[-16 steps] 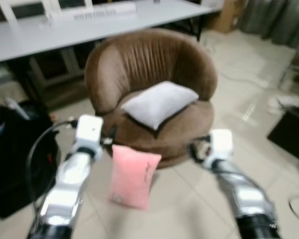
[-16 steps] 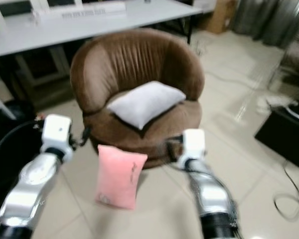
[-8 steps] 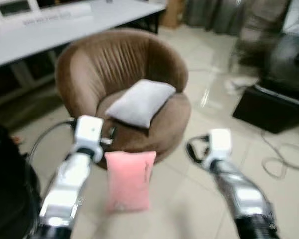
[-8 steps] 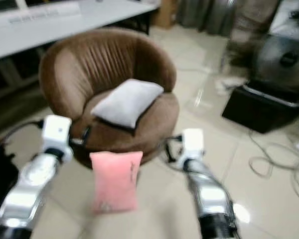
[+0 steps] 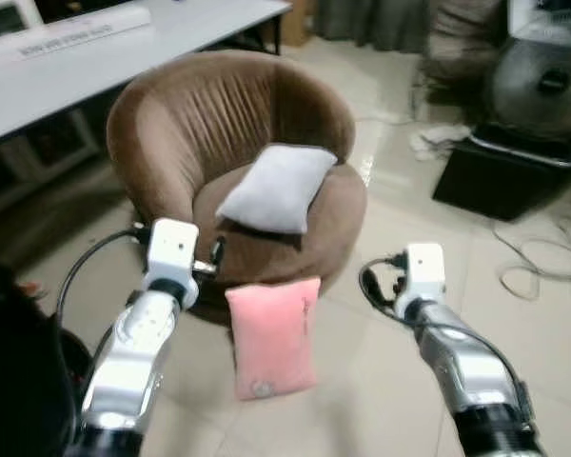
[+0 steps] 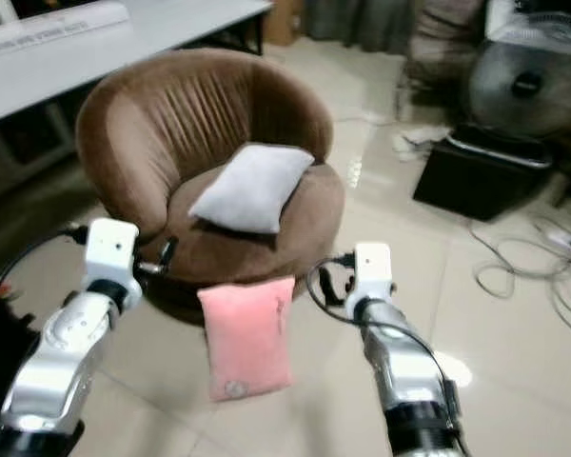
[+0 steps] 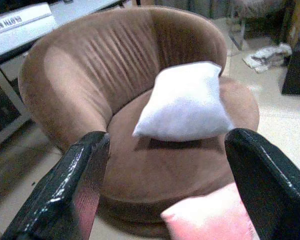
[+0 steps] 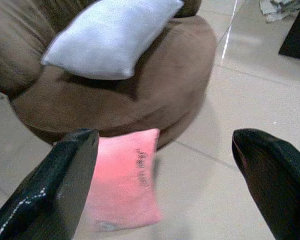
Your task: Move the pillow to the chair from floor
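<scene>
Pink pillow [image 5: 271, 335] leans on chair [image 5: 230, 133] base — open tiled floor [image 5: 362, 381] around.

A pink pillow [image 5: 272, 335] with a small dark mark down one side stands upright on the tiled floor, leaning against the front base of the round brown velvet tub chair [image 5: 181, 124], whose seat carries a white pillow [image 5: 276, 188].

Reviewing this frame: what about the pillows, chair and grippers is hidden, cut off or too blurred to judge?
- Pink pillow: the small dark writing on it is too blurred to read in the eye views and right wrist view.
- Chair: base partly hidden behind the pink pillow.
- White pillow: underside hidden against the seat.
- Left gripper, right gripper: finger bases cut off by frame edges in the wrist views.
</scene>
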You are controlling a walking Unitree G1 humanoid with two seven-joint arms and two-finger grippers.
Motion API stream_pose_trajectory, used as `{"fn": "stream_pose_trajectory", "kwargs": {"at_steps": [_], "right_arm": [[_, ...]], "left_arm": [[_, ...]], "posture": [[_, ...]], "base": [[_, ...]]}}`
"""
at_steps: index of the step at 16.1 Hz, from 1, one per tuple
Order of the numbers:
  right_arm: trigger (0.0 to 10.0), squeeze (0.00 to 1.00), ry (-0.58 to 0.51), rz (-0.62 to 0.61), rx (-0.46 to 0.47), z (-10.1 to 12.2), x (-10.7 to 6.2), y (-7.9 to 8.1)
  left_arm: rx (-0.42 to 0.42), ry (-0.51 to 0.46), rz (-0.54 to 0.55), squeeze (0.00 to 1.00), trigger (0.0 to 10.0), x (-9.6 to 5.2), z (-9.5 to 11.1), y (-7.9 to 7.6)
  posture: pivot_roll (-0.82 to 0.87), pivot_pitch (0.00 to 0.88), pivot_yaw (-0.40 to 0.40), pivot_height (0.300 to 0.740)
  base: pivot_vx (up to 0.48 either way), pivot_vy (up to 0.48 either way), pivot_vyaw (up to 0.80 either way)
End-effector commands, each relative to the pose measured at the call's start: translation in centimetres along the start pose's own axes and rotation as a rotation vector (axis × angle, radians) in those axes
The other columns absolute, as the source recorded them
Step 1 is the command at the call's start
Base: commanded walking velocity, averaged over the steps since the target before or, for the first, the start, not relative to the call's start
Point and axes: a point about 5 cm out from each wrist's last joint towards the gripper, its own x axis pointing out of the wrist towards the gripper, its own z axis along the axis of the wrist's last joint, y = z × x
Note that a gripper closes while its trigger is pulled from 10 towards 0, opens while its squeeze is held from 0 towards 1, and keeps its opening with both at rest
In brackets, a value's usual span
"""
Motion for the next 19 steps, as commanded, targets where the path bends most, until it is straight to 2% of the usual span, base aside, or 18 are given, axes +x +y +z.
{"fn": "stream_pose_trajectory", "kwargs": {"at_steps": [1,3,13,15,19], "right_arm": [[10.0,0.0,-0.015,0.015,-0.012,0.6,0.3,0.2],[10.0,0.0,-0.014,0.028,-0.017,0.7,0.5,0.6],[10.0,0.0,-0.014,0.048,-0.017,0.9,1.1,1.1],[10.0,0.0,-0.018,0.042,-0.018,1.1,1.2,0.9],[10.0,0.0,-0.025,0.042,-0.037,1.3,1.4,0.9]], "left_arm": [[0.004,-0.011,0.01,0.0,10.0,0.1,0.3,0.2],[0.003,-0.006,0.026,0.0,10.0,-0.2,0.1,0.5],[0.004,-0.008,0.053,0.0,10.0,-0.3,0.2,1.0],[0.04,-0.029,0.054,0.0,10.0,-0.1,0.6,1.0],[0.026,-0.046,0.055,0.0,10.0,0.1,0.8,0.9]], "posture": [[0.12,0.0,0.002,0.74],[0.13,0.0,-0.005,0.74],[0.14,0.0,-0.019,0.74],[0.14,0.0,-0.017,0.74],[0.14,0.0,-0.021,0.74]], "base": [[0.0,0.48,0.0],[0.0,0.48,0.0],[0.0,0.48,-0.8],[0.0,-0.24,-0.8],[0.0,-0.46,-0.11]]}}
